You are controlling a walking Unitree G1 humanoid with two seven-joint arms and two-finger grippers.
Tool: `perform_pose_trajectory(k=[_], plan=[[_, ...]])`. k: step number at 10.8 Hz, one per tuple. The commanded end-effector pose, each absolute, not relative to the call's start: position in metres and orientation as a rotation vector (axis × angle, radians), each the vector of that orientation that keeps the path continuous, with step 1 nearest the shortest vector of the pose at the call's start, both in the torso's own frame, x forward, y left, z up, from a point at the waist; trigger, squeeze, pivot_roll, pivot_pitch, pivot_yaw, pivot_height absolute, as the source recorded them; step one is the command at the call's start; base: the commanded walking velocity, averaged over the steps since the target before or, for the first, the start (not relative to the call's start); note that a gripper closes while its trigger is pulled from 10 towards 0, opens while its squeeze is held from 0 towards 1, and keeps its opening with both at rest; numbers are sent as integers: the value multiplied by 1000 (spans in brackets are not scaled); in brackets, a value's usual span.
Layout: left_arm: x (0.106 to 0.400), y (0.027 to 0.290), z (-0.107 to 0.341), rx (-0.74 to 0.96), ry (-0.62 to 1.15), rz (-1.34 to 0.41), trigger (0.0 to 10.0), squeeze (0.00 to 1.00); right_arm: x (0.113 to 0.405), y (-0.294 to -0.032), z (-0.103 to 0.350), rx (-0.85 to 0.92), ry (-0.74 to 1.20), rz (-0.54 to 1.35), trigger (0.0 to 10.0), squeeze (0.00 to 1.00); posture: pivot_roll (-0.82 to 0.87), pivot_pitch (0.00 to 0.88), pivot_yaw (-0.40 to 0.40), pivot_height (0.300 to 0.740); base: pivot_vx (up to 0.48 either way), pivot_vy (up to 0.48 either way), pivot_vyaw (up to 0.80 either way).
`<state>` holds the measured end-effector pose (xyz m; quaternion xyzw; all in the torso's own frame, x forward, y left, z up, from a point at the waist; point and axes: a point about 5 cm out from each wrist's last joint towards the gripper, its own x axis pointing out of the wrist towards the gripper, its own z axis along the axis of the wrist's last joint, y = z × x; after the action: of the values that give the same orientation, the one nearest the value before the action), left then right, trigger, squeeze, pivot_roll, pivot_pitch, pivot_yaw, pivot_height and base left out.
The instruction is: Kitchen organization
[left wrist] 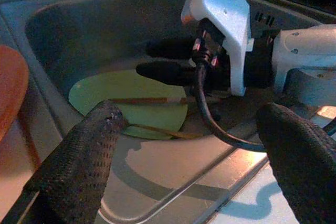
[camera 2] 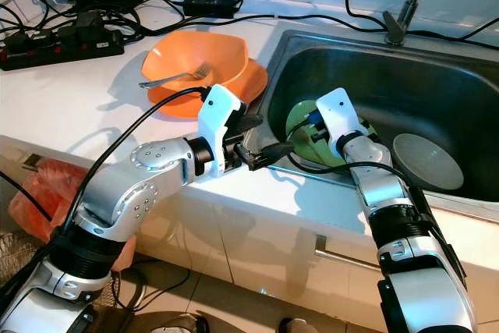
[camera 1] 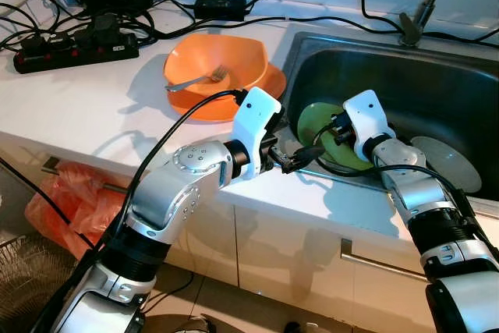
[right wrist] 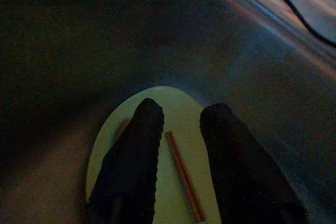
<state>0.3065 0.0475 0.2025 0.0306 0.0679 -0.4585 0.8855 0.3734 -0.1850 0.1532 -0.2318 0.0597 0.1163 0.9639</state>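
Right pincer (right wrist: 181, 145) spread over chopstick (right wrist: 184, 182) on green plate (right wrist: 178, 103) in sink (camera 1: 437, 76).
Left pincer (left wrist: 194, 156) spread at the rim; chopstick is likely light, stiff, slippery: pinch mid-length.

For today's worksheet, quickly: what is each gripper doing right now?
Left gripper: open, empty, at the sink's front edge.
Right gripper: open over the green plate, straddling a chopstick.

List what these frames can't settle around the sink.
- Green plate: near half hidden behind the right gripper in the eye views.
- Chopsticks: cut off by the right wrist view's edge; touching the jaws or not is unclear.
- Grey plate: partly hidden by the right forearm.
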Motion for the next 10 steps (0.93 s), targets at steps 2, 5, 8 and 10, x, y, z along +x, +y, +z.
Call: perform_pose_trajectory(k=[2, 5, 8, 10], plan=[[314, 53, 221, 120, 28, -887, 10000, 0, 375, -183, 191, -346, -91, 168, 10000, 1000, 61, 94, 36, 740, 0, 0, 0], [337, 82, 252, 155, -139, -637, 10000, 0, 367, -166, 227, -42, -234, 223, 10000, 1000, 63, 94, 39, 740, 0, 0, 0], [342, 112, 254, 168, -208, -448, 10000, 1000, 356, -149, 231, -23, -254, 346, 10000, 1000, 63, 98, 39, 740, 0, 0, 0], [336, 171, 253, 238, -353, -89, 10000, 1000, 331, -124, 234, 6, -266, 543, 10000, 1000, 64, 96, 36, 740, 0, 0, 0]])
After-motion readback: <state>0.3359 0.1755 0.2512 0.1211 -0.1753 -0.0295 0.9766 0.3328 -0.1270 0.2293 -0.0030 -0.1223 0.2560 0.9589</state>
